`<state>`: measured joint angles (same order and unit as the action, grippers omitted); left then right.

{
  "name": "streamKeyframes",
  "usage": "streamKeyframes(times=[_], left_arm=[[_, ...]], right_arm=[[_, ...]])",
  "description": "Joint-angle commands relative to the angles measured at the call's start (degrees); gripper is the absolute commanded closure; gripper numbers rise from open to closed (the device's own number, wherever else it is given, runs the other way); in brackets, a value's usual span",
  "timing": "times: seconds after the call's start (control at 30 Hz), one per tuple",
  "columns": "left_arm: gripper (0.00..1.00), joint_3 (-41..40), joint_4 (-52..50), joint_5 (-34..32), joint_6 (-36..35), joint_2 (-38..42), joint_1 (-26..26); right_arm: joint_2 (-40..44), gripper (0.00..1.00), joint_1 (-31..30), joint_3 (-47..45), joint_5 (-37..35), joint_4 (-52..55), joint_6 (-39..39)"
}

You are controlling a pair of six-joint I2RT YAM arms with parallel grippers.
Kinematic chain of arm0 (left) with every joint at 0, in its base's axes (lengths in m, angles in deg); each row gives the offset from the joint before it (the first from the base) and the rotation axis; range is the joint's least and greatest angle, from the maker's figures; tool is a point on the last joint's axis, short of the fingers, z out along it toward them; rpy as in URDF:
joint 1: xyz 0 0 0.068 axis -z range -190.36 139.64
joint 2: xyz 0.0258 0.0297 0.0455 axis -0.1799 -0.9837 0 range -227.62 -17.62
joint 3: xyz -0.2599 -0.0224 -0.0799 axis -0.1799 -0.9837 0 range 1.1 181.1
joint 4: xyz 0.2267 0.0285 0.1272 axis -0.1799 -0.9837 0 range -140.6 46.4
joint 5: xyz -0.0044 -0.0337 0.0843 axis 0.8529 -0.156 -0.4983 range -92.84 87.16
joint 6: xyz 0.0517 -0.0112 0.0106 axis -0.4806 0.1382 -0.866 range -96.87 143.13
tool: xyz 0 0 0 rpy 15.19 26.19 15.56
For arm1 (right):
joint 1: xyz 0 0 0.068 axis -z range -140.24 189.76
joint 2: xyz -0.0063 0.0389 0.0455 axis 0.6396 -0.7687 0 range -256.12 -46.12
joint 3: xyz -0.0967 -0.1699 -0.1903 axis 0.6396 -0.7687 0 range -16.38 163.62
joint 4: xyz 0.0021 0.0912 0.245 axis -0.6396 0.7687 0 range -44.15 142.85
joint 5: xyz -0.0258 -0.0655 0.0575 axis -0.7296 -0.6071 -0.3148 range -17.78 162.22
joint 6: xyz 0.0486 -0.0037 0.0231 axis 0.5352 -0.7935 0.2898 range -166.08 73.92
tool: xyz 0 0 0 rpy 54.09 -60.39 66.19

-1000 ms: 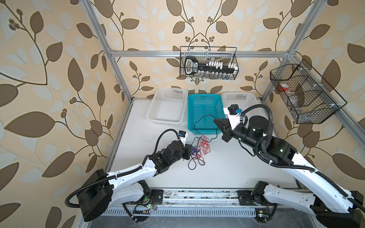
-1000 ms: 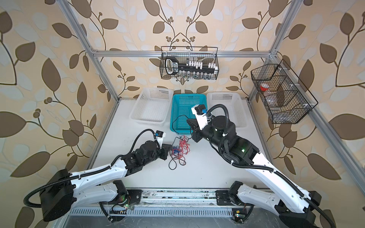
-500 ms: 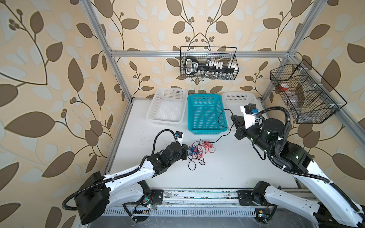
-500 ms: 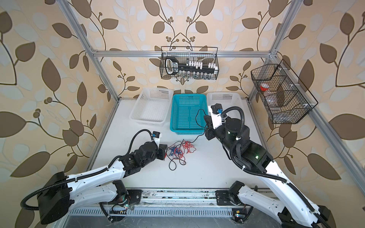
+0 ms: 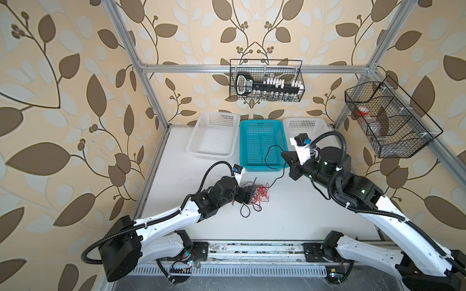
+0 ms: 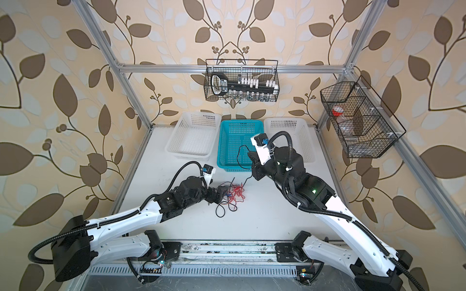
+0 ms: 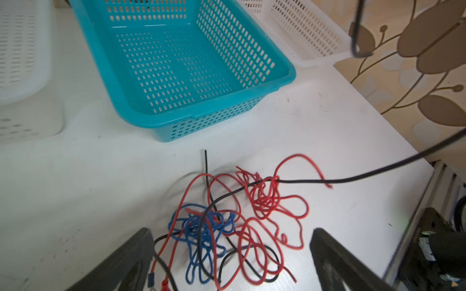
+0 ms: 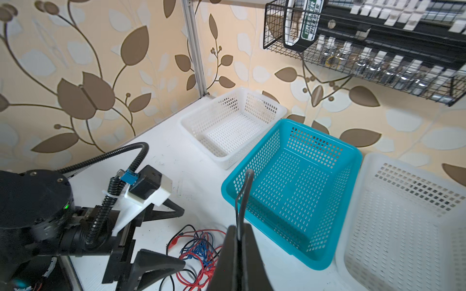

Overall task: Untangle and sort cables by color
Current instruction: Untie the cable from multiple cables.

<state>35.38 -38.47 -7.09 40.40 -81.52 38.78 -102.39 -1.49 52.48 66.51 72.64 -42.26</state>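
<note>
The right gripper (image 8: 238,235) is clamped tight on a black cable (image 5: 267,157), held above the front right corner of the teal basket (image 5: 262,122). The cable trails down into the tangle. The left gripper (image 7: 230,231) gapes wide, astride the red, blue and black cables (image 7: 242,216) mid-desk, gripping nothing. Bare desk (image 5: 302,214) spreads to the front and right edges. White baskets (image 5: 219,114) flank the teal one along the back edge. The label (image 8: 309,27) in the wall's wire basket (image 5: 267,97) is too blurred to read.
</note>
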Motion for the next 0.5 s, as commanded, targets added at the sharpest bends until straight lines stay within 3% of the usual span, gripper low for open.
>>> streamKeyframes(times=[0.0, 0.3, 0.47], left_arm=[[0.01, 3.3, 2.6, 2.7, -5.0, -1.6, 1.6], [0.01, 5.0, 5.8, 7.8, -10.2, -2.8, 4.3], [0.01, 6.3, 7.5, 4.6, -10.7, -5.0, 4.6]], right_arm=[[-0.1, 1.00, -0.4, 1.0, 3.1, -2.5, 0.7], [-2.7, 1.00, 0.9, 2.1, 3.0, -2.7, 1.5], [-3.1, 1.00, 0.9, 3.7, 5.7, -3.7, 2.4]])
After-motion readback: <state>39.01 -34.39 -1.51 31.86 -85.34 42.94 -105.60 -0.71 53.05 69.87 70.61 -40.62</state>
